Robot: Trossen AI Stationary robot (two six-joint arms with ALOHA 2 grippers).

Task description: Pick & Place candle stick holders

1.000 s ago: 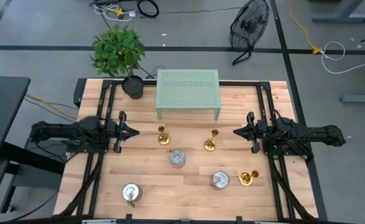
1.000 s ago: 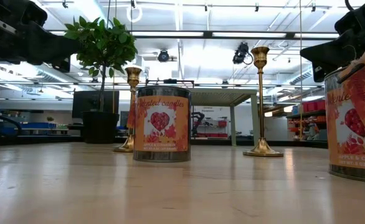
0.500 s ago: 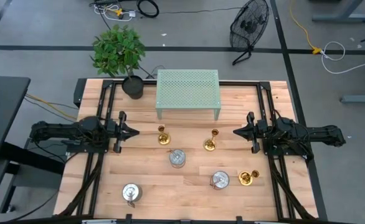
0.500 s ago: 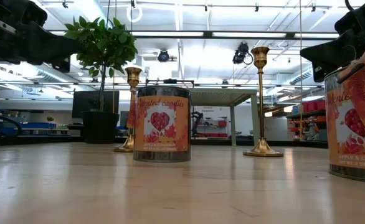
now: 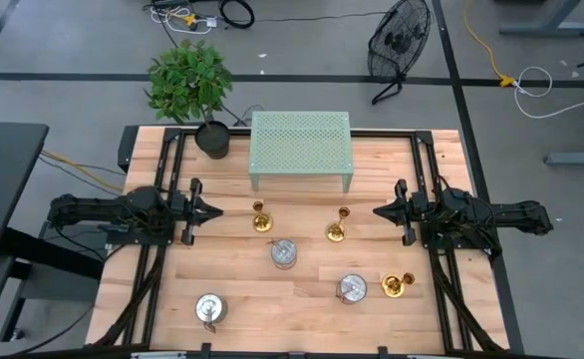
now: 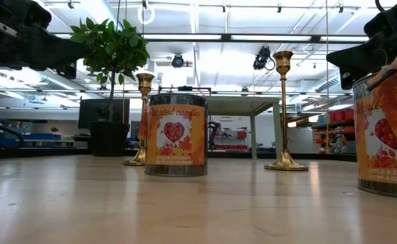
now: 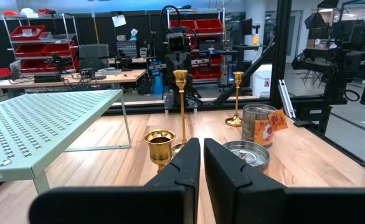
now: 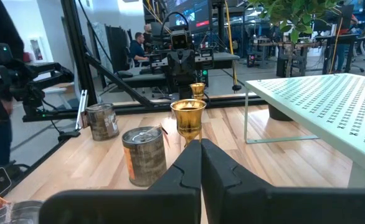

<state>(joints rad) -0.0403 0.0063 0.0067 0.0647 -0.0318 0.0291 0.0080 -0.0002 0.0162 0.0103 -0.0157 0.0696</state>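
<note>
Three gold candle stick holders stand upright on their round bases on the wooden table: one left of centre [image 5: 261, 218], one right of centre [image 5: 338, 228], one nearer the front right [image 5: 397, 285]. My left gripper [image 5: 217, 211] hovers level at the table's left, shut and empty, pointing at the nearest holder [image 7: 159, 144]. My right gripper [image 5: 377, 211] hovers level at the right, shut and empty, facing its nearest holder [image 8: 189, 118]. The low view shows two holders [image 6: 144, 118] [image 6: 283, 112].
Three round silver-lidded tins stand among the holders: centre [image 5: 285, 253], front right [image 5: 351, 288], front left [image 5: 209, 308]. A pale green perforated stand [image 5: 301, 147] sits at the far middle, a potted plant [image 5: 192, 85] at the far left. Black rails run along both sides.
</note>
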